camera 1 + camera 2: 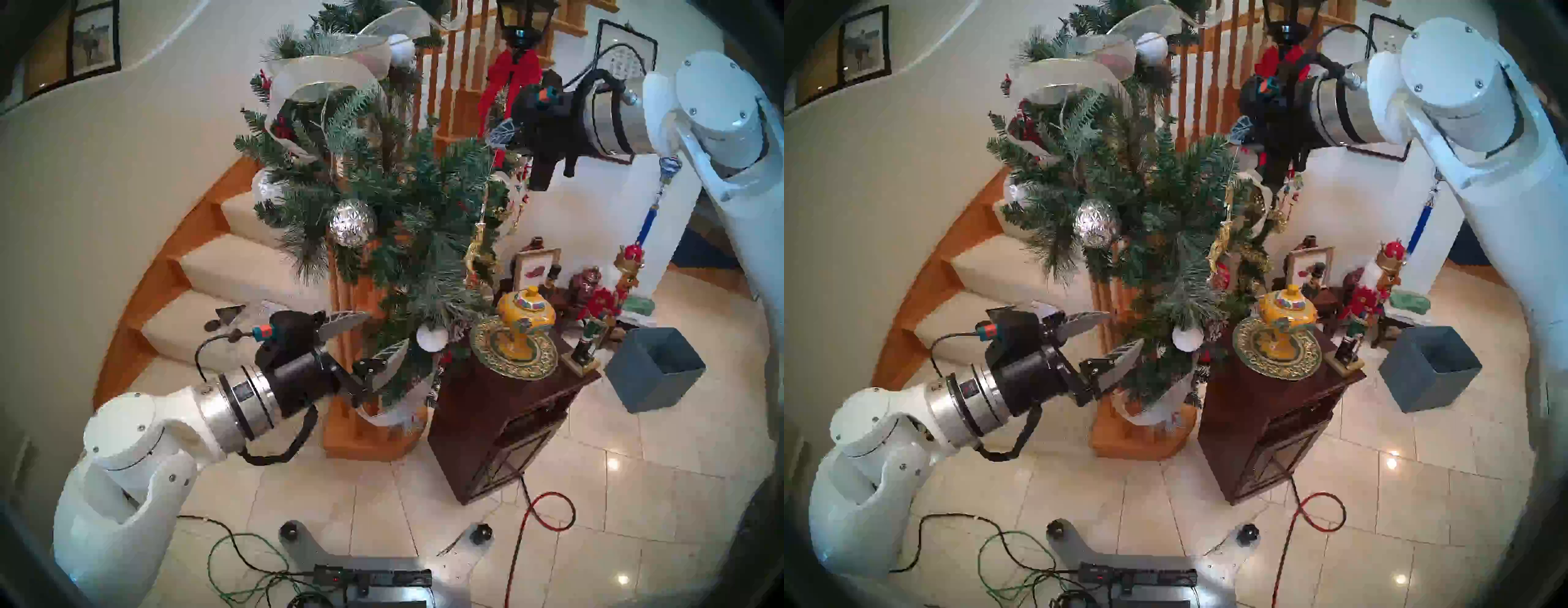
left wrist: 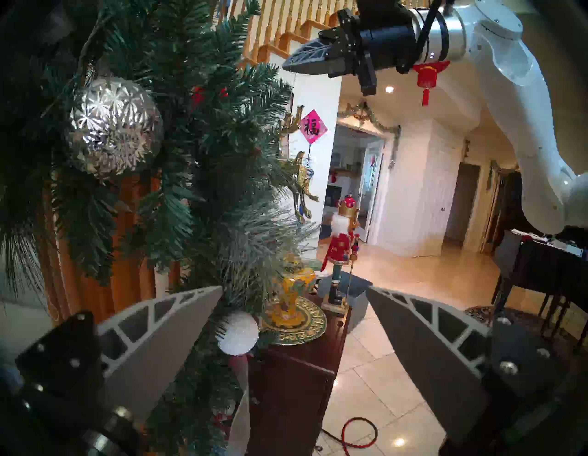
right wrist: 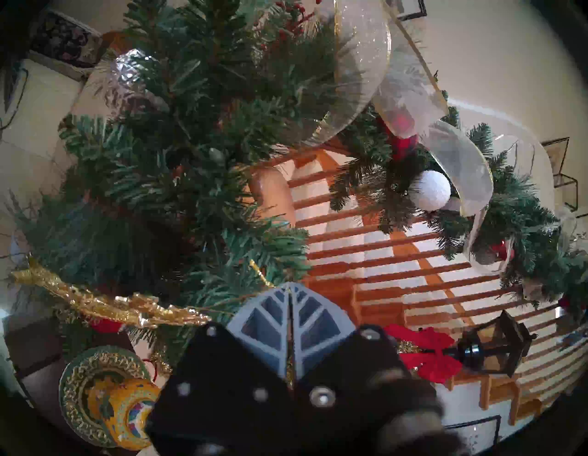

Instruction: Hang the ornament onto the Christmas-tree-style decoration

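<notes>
Looking down from my head, I am seeing the garland (image 1: 382,199) filling the middle of the view, wrapped over the wooden banister post. My right gripper (image 1: 500,131) is sitting at two o'clock above the greenery, its fingers pressed together on a thin thread that is running down through the needles. The gold reindeer ornament (image 1: 477,250) is dangling on that thread at the garland's three o'clock edge, just beside the needles and above the yellow jar (image 1: 526,314) on the dark cabinet (image 1: 500,407). My left gripper (image 1: 373,339) is waiting at seven o'clock, spread wide, with the white snowy ball (image 1: 432,336) just beyond its tips.

From the other eye I am getting nearly the same picture: the ornament (image 1: 1221,246) is hanging against the garland (image 1: 1144,204), and the silver faceted ball (image 1: 1096,223) is sitting at its nine o'clock.

My left wrist camera is showing both my fingers far apart with nothing between them, the snowy ball (image 2: 238,332) between them at six o'clock, and the reindeer (image 2: 300,188) hanging against the branch tips at centre.

My right wrist camera, turned on its side, is showing my fingers (image 3: 264,324) closed together at six o'clock, the thread running out toward nine o'clock to the glittery reindeer (image 3: 111,305) lying along the needles.
</notes>
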`<action>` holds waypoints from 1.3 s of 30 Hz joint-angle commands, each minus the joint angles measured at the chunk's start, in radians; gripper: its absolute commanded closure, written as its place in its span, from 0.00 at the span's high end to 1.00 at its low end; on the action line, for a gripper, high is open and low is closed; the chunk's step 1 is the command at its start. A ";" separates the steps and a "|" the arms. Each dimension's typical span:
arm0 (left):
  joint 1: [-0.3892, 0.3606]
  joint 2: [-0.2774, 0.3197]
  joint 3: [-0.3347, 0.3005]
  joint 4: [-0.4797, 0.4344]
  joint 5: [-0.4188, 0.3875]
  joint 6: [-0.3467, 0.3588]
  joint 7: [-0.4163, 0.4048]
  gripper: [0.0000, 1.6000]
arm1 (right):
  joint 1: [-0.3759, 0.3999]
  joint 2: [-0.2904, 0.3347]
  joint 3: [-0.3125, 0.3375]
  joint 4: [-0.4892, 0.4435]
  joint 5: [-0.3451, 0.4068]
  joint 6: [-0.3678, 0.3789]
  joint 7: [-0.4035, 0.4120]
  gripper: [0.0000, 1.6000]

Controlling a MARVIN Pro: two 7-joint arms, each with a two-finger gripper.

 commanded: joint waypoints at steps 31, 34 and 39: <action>-0.001 0.000 -0.001 -0.006 0.000 -0.002 0.000 1.00 | 0.043 -0.029 -0.020 0.033 -0.032 0.018 0.029 0.00; -0.001 0.000 -0.001 -0.006 0.000 -0.002 0.000 1.00 | 0.047 -0.034 -0.022 0.035 -0.033 0.019 0.032 0.00; -0.001 0.000 -0.001 -0.006 0.000 -0.002 0.000 1.00 | 0.052 -0.038 -0.026 0.036 -0.038 0.018 0.038 0.00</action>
